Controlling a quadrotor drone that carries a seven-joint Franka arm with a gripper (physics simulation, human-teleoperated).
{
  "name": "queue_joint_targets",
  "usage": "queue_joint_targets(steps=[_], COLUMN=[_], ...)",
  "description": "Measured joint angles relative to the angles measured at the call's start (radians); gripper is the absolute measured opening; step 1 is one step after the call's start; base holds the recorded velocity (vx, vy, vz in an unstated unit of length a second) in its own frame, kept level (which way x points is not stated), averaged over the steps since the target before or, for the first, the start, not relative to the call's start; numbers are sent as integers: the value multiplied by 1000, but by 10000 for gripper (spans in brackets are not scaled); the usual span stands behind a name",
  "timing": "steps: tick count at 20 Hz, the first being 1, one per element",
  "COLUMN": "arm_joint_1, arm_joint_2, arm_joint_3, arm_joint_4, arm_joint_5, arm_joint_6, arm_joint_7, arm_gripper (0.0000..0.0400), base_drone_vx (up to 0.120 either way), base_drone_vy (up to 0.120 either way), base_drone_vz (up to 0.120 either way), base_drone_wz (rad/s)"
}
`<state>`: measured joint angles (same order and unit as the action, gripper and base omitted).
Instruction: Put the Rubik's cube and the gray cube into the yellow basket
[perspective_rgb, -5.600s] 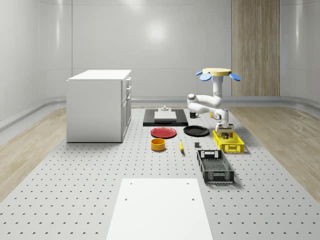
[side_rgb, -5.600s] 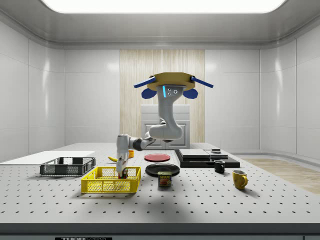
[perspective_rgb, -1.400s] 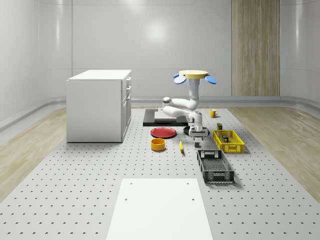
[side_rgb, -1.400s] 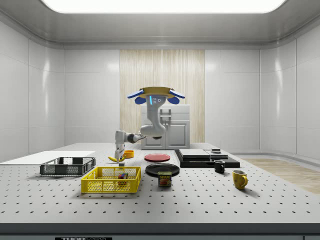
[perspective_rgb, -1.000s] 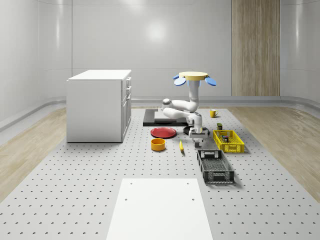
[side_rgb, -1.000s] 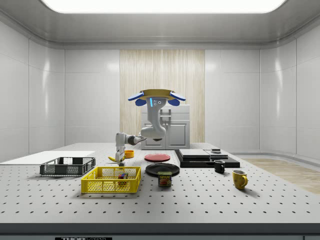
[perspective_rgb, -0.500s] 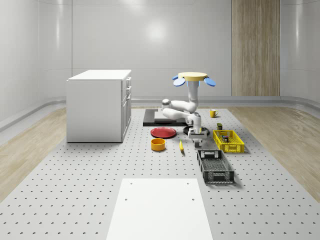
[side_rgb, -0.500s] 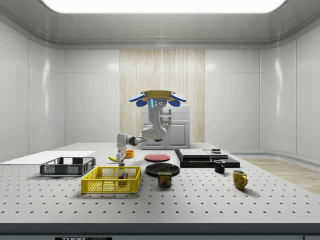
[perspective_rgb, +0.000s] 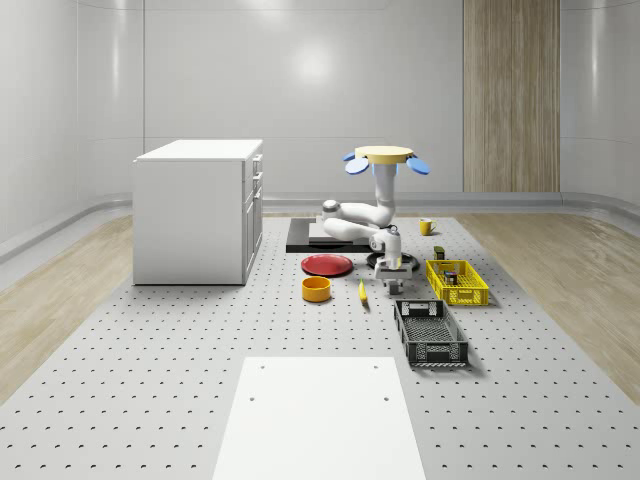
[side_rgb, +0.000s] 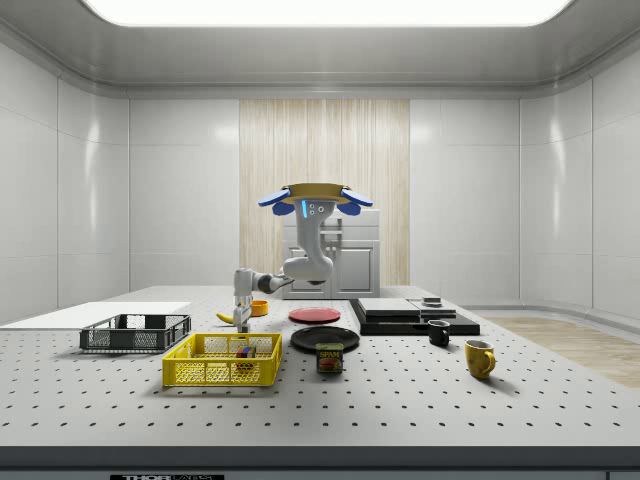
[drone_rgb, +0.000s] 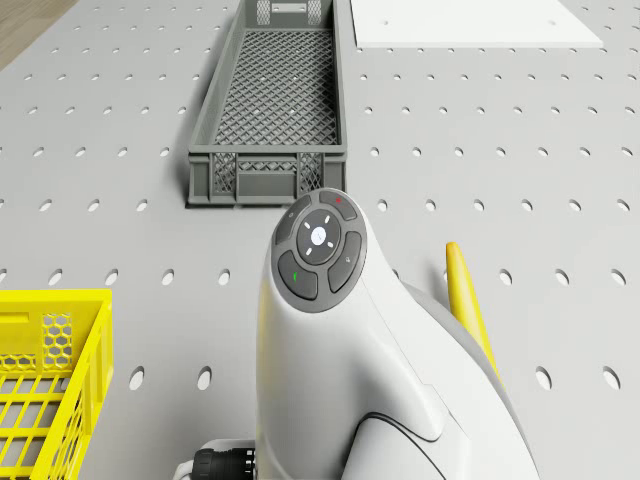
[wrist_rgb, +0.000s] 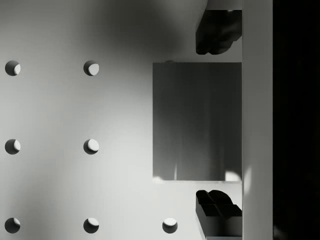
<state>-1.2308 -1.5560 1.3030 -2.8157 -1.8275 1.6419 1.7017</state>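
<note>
Yellow basket (perspective_rgb: 457, 281) beside claw (perspective_rgb: 392, 279) holds Rubik's cube (side_rgb: 243, 351). Black crate (drone_rgb: 270, 120) empty. Drone (perspective_rgb: 385, 155) hovers over table (perspective_rgb: 160, 380). Claw, lower than before, spread open astride gray cube (wrist_rgb: 197, 121), not gripping.

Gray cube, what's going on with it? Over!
Claw open, straddling gray cube on the table. Drone hovers beside yellow basket. Nothing in the way.
</note>
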Motion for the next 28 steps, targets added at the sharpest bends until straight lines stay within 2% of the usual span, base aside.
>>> queue_joint_targets(steps=[13,16,19,23,28], arm_joint_1=[-6,-7,-8,-8,-7], arm_joint_2=[0,1,2,4,6], arm_joint_3=[-32,-43,-48,-51,-47], arm_joint_4=[8,11,13,14,12], arm_joint_5=[-30,-40,-46,-49,-46], arm_joint_6=[12,15,16,16,13], arm_joint_7=[0,0,0,0,-1], arm_gripper=[400,327,286,263,254], base_drone_vx=[0,0,0,0,0], base_drone_vy=[0,0,0,0,0], base_drone_vz=[0,0,0,0,0], base_drone_wz=[0,0,0,0,0])
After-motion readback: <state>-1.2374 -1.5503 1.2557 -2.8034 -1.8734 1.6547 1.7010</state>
